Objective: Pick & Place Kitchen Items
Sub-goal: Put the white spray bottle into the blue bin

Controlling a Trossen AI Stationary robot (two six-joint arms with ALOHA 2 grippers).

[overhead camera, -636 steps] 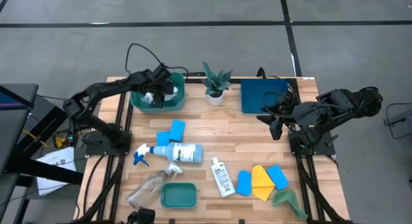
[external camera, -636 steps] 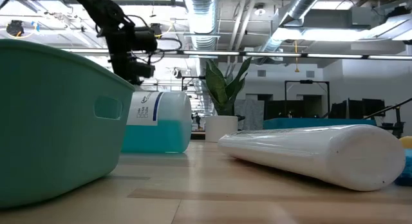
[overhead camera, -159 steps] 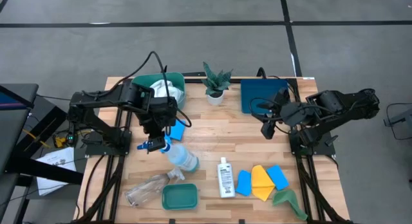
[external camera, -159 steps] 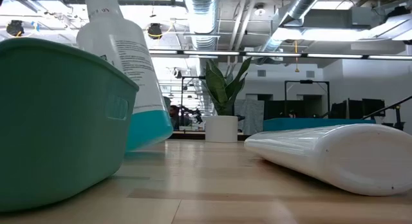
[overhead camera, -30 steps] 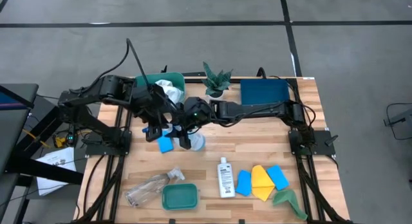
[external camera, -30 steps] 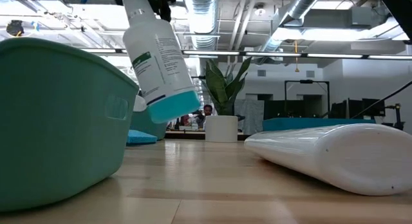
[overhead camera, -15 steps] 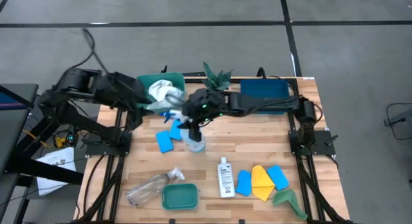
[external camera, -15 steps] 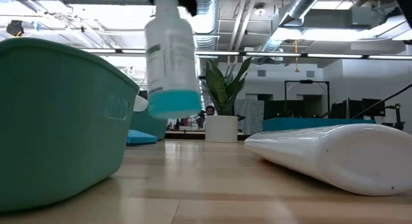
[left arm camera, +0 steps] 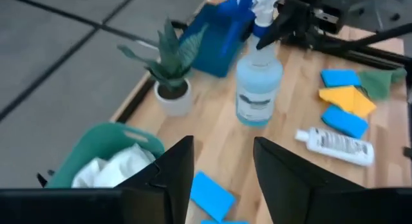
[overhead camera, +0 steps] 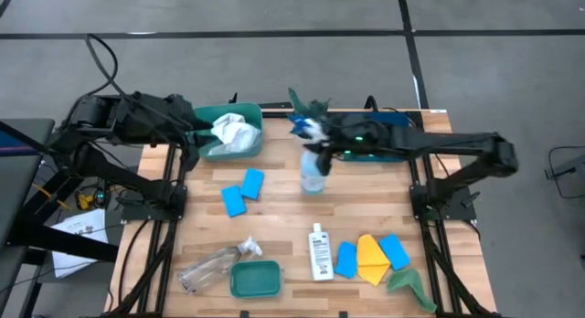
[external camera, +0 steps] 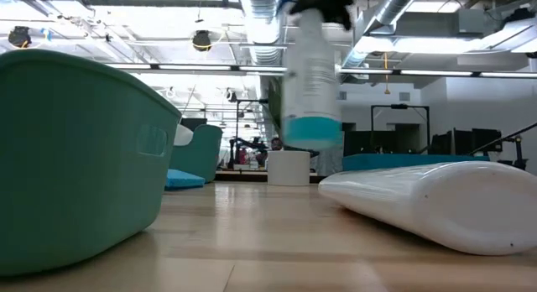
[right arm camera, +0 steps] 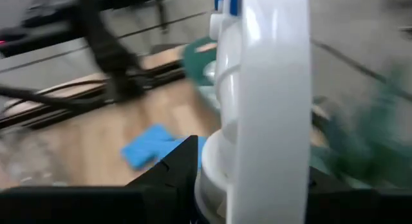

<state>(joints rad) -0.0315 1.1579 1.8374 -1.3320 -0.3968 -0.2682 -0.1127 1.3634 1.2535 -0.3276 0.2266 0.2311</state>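
The white spray bottle with a blue trigger (overhead camera: 313,174) hangs upright over the middle of the table's far half, near the potted plant (overhead camera: 306,103). In the low view the bottle (external camera: 310,74) is clear of the wood. My right gripper (overhead camera: 309,140) reaches in from the right and is shut on the bottle's top. My left gripper (left arm camera: 222,145) stands open with nothing between its fingers, drawn back beside the large green tub (overhead camera: 206,146) at the far left. My right gripper pinches the bottle's neck (right arm camera: 215,156) between its two fingers, just under the blue trigger head (right arm camera: 225,2). The fingers come roughly level from the table's right side. The bottle body (left arm camera: 257,89) hangs upright below them, lifted clear of the table.
A white cloth (overhead camera: 228,131) lies in the large tub. A dark blue tray (overhead camera: 379,126) sits far right under my right arm. Two blue sponges (overhead camera: 242,190) lie mid-left. At the near edge lie a clear spray bottle (overhead camera: 215,263), a small green tub (overhead camera: 253,279), a white bottle (overhead camera: 318,252), and sponges and cloths (overhead camera: 370,256).
My right gripper has carried the spray bottle toward the table's right and far edge, up beside the plant; the bottle has gone from tilted to upright and stays clear of the table. My left gripper has let go of the bottle and drawn back toward the left, by the large tub.
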